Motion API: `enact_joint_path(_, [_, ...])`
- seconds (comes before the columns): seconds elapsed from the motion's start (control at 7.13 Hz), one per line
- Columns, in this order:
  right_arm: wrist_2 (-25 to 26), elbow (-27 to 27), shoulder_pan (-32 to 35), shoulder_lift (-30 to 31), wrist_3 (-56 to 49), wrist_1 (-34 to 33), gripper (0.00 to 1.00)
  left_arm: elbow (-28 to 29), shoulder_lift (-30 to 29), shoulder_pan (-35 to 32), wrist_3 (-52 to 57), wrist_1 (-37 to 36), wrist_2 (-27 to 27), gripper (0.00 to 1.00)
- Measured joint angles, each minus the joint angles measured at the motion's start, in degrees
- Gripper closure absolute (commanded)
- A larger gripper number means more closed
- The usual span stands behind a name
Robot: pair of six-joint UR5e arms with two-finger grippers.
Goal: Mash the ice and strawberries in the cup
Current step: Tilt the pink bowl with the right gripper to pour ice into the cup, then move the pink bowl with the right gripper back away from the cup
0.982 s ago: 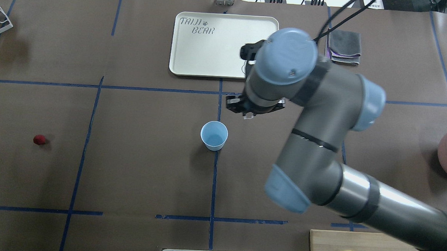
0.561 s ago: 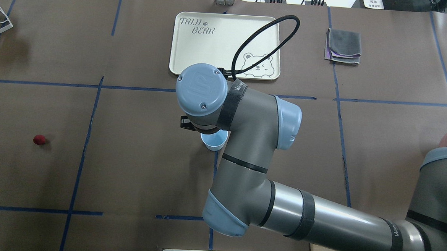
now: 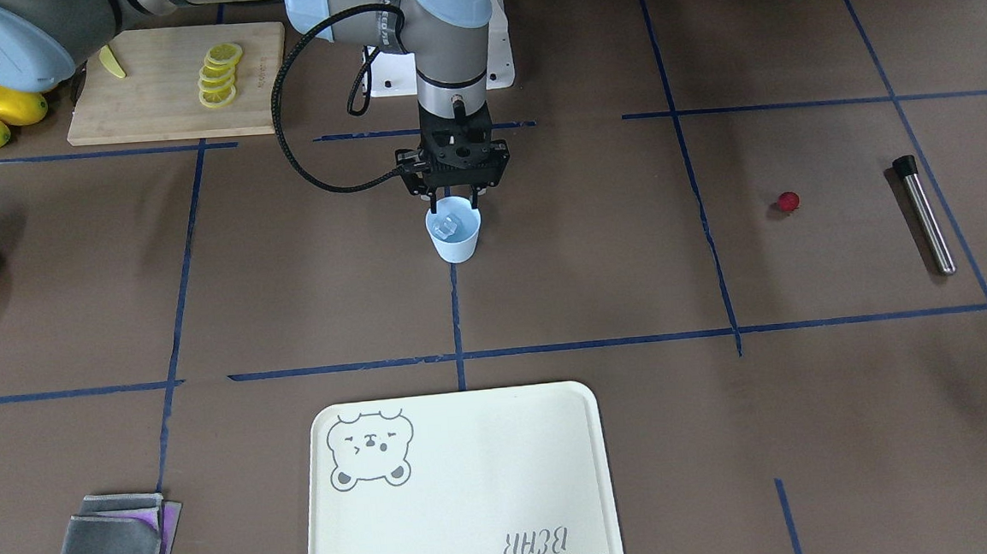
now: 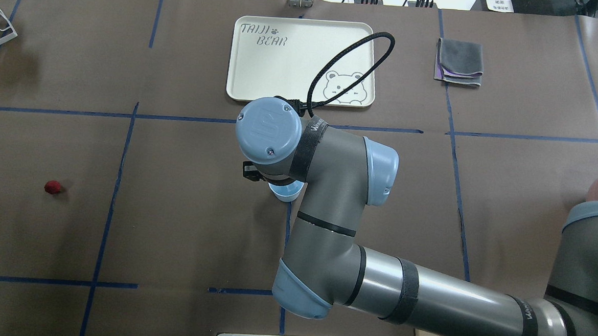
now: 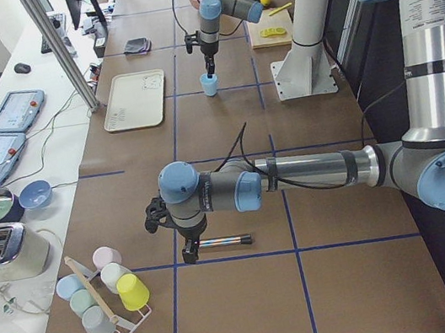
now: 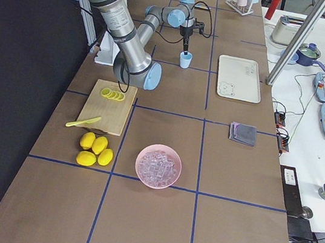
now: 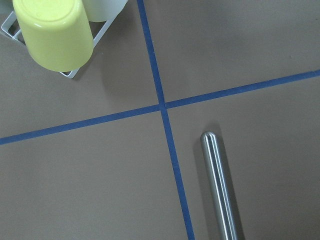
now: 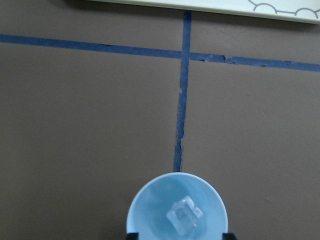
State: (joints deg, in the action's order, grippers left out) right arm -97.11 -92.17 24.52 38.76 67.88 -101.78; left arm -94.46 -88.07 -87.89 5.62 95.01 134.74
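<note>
The pale blue cup [image 3: 454,236] stands at the table's middle on a blue tape line. One cube of ice [image 8: 184,213] lies inside it. My right gripper [image 3: 453,202] hangs straight over the cup's mouth, open, with nothing between its fingertips [image 8: 132,235]. In the overhead view the right wrist covers most of the cup [image 4: 285,193]. The strawberry [image 4: 52,187] lies alone far off on my left side. My left gripper [image 5: 187,253] hovers by a steel rod; I cannot tell whether it is open or shut.
A pink bowl [image 6: 158,165] of ice sits at my far right. The steel rod [image 3: 925,215] lies beyond the strawberry. A cream tray [image 4: 264,58] lies past the cup, with a folded grey cloth [image 4: 459,61] to its right. A cutting board [image 3: 148,92] holds lemon slices. A cup rack [image 5: 107,293] stands at the far left.
My right arm swung left from beside the cup to directly above it. The cup looked empty a second ago and now holds an ice cube.
</note>
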Motion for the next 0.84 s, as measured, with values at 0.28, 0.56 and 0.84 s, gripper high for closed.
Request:
enact_joint_path(0.28, [-0.59,-1.74,1.21,0.94,-0.42,-0.11,0.01,0.00,0.00,0.04,0.00,0.00,0.00,0.00])
enact_joint_path(0.56, [-5.71,-9.77,7.39,8.26,-6.62,-0.10,0.01,0.06,0.00,0.01,0.00,0.16,0.00,0.00])
enact_joint_path(0.84, [-14.97,-19.74,18.08,21.34,-21.97,0.19,0.01,0.10,0.00,0.00,0.00,0.32,0.00,0.00])
